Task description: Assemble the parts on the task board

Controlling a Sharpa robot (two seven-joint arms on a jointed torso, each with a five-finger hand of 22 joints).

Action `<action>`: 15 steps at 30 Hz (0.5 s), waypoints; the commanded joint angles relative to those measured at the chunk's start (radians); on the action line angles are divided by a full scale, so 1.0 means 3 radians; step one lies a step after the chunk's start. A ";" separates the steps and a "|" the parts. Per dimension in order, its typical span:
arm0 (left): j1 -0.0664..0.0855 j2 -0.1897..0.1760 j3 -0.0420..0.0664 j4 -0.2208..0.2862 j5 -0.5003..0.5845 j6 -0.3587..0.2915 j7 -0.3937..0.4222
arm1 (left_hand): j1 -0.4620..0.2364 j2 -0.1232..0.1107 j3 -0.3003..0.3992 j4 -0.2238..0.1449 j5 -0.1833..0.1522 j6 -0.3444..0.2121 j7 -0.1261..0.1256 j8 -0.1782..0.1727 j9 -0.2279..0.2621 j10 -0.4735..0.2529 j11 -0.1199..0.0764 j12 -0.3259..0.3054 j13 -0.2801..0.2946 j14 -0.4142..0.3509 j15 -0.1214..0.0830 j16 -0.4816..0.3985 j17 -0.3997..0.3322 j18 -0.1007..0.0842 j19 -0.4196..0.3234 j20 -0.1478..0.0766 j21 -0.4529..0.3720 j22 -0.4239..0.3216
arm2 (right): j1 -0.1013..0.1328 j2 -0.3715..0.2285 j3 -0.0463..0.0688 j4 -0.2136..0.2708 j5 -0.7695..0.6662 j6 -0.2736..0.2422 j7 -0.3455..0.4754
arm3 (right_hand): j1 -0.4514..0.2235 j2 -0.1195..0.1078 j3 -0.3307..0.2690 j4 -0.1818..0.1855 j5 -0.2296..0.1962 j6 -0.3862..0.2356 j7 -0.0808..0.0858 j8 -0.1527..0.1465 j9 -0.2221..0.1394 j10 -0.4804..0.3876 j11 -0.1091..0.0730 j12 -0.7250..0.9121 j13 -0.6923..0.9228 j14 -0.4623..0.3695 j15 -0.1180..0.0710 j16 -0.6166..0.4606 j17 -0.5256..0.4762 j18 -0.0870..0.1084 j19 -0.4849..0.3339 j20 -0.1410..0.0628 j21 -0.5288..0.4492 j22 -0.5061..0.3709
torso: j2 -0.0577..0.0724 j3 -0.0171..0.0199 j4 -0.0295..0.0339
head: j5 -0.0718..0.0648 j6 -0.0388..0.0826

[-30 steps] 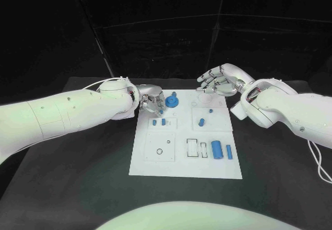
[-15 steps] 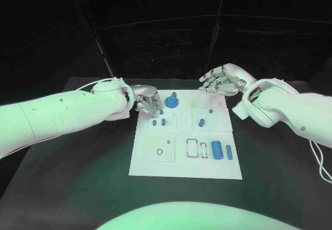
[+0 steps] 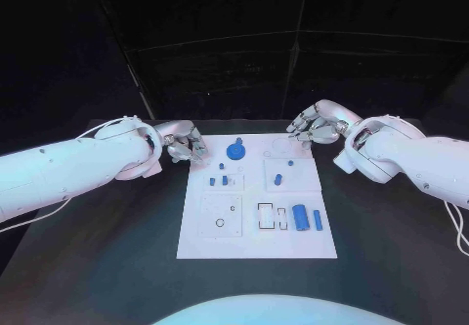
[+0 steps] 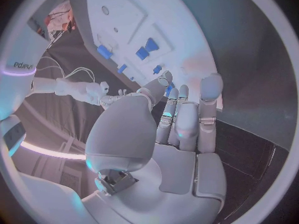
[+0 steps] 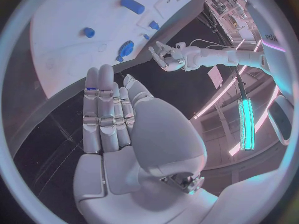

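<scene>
Black table (image 3: 97, 271) carrying white task board (image 3: 256, 245) at centre, long axis running from near edge to far edge. On the board's near right quarter: large blue cylinder (image 3: 301, 218) lying flat, long axis toward the far edge, with a slimmer blue bar (image 3: 316, 218) just beside it on the right, parallel; two rectangular cut-outs (image 3: 272, 216) to the left of the cylinder, contents not discernible. At mid-board right: short blue peg (image 3: 278, 180), standing upright, and a small blue stud (image 3: 290, 163) beyond it. At mid-board left: two small blue pieces (image 3: 219, 181) side by side. Near the far edge, left of centre: round blue part (image 3: 236, 149) with a knob on its far side. Left hand (image 3: 185, 148) held above the table just off the board's far left corner, fingers slightly spread and holding nothing; round blue part near it, not touched. In the left wrist view, left hand (image 4: 181, 119) with fingers extended and parted, board (image 4: 181, 20) beyond the fingertips. Right hand (image 3: 314, 126) above the board's far right corner, fingers loosely curled, empty, apart from all parts. In the right wrist view, right hand (image 5: 109, 112) with fingers straight and close together, nothing between them.
</scene>
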 commanded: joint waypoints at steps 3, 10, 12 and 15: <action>0.0014 -0.0117 0.0000 0.0096 0.1605 -0.0311 0.0559 | -0.0009 0.0012 0.0038 0.0011 -0.0007 0.0014 0.0020 -0.0014 -0.0009 -0.0018 0.0030 0.0003 -0.0008 -0.0317 0.0019 -0.0472 -0.0720 0.0090 -0.0288 0.0030 -0.0443 -0.0386 | 0.0005 -0.0051 0.0001 0.0038 -0.0963 0.0348 -0.0358 | -0.0068 -0.0108 0.0153 -0.0042 -0.0032 0.0134 -0.0031 -0.0164 -0.0003 0.0201 -0.0030 -0.0324 0.0008 0.0144 -0.0048 0.0386 0.0274 0.0003 0.0061 -0.0060 0.0313 0.0194 | -0.0001 0.0002 -0.0010 | -0.0118 0.0077; 0.0014 -0.0199 -0.0003 0.0234 0.2394 -0.0292 0.0815 | -0.0043 -0.0020 0.0010 0.0022 -0.0007 0.0012 0.0017 -0.0026 -0.0009 0.0018 0.0021 0.0047 0.0005 -0.0460 0.0023 -0.0697 -0.1046 0.0097 -0.0350 0.0036 -0.0534 -0.0439 | -0.0001 -0.0058 0.0000 0.0109 -0.1554 0.0388 -0.0532 | -0.0166 -0.0208 0.0310 -0.0062 -0.0061 0.0154 -0.0033 -0.0347 -0.0003 0.0169 -0.0015 -0.0619 0.0010 0.0134 -0.0040 0.0754 0.0528 0.0005 0.0012 -0.0059 0.0595 0.0383 | 0.0003 0.0004 -0.0008 | -0.0208 0.0147; 0.0014 -0.0205 -0.0003 0.0265 0.2568 -0.0289 0.0875 | -0.0041 -0.0013 0.0012 0.0024 -0.0007 0.0013 0.0018 -0.0027 -0.0009 0.0033 0.0018 0.0061 0.0008 -0.0477 0.0021 -0.0724 -0.1085 0.0098 -0.0356 0.0035 -0.0548 -0.0447 | -0.0003 -0.0055 0.0000 0.0126 -0.1652 0.0374 -0.0563 | -0.0186 -0.0227 0.0332 -0.0065 -0.0063 0.0140 -0.0029 -0.0382 -0.0002 0.0120 -0.0006 -0.0667 0.0008 0.0150 -0.0035 0.0829 0.0573 0.0005 0.0022 -0.0055 0.0653 0.0420 | 0.0004 0.0004 -0.0005 | -0.0222 0.0164; 0.0010 -0.0210 -0.0005 0.0322 0.2835 -0.0287 0.0966 | -0.0039 -0.0003 0.0016 0.0027 -0.0007 0.0015 0.0018 -0.0028 -0.0009 0.0052 0.0015 0.0079 0.0011 -0.0496 0.0019 -0.0753 -0.1125 0.0098 -0.0364 0.0034 -0.0566 -0.0458 | -0.0011 -0.0041 -0.0001 0.0145 -0.1788 0.0348 -0.0605 | -0.0229 -0.0277 0.0385 -0.0079 -0.0073 0.0128 -0.0016 -0.0451 0.0003 0.0074 0.0008 -0.0729 0.0016 0.0150 -0.0025 0.1214 0.0899 0.0005 0.0022 -0.0042 0.0804 0.0518 | 0.0004 0.0002 -0.0002 | -0.0233 0.0180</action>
